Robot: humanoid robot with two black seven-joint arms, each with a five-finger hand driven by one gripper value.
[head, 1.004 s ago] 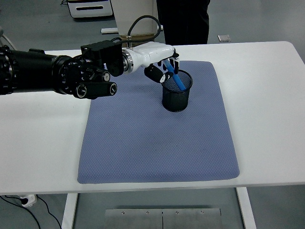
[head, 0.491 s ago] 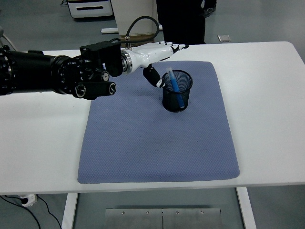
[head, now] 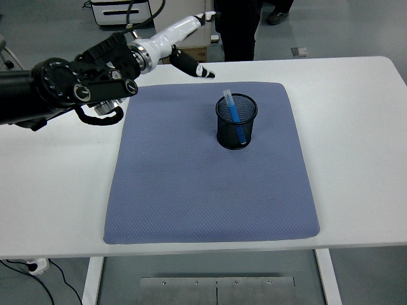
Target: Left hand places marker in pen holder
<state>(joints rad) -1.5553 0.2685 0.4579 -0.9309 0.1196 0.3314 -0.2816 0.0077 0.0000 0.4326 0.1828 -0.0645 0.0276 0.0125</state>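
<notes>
A black mesh pen holder (head: 236, 122) stands upright on the blue-grey mat (head: 210, 184), toward the mat's far side. A blue marker (head: 234, 115) with a pale cap stands inside it, leaning against the wall. My left hand (head: 187, 38) is white, with fingers spread and empty. It is raised above the table's far edge, up and to the left of the holder and well apart from it. The black left arm comes in from the left edge. The right arm does not show.
The white table (head: 356, 114) surrounds the mat. A person in dark clothes (head: 240, 25) stands just beyond the far edge, behind the hand. A white cabinet (head: 121, 9) is at the top left.
The hand let go of the marker, which dropped into the holder. The hand then opened and rose back up and to the left, away from the holder.
</notes>
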